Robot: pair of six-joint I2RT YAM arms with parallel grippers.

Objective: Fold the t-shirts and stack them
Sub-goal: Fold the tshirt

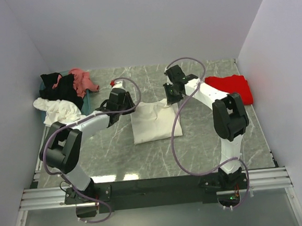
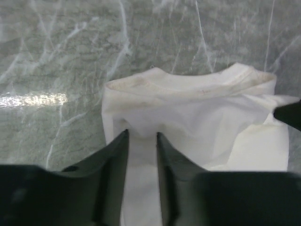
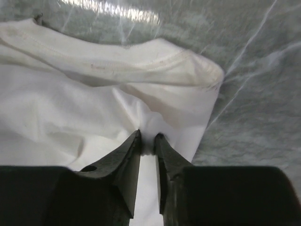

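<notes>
A cream t-shirt [image 1: 154, 122] lies folded into a rectangle on the marble table, collar end toward the back. My left gripper [image 1: 131, 107] sits at its back left corner. In the left wrist view that gripper [image 2: 142, 135] has its jaws parted over the cloth [image 2: 188, 108], just short of the collar. My right gripper [image 1: 169, 99] is at the back right corner. Its jaws [image 3: 148, 137] stand a little apart, with a small tuft of the shirt [image 3: 94, 117] still between the tips. A red t-shirt [image 1: 230, 87] lies folded at the back right.
A heap of black [image 1: 60, 84], pink [image 1: 81, 80] and white [image 1: 59, 109] t-shirts sits at the back left, against the left wall. White walls close in the table on three sides. The arm bases and rail run along the near edge.
</notes>
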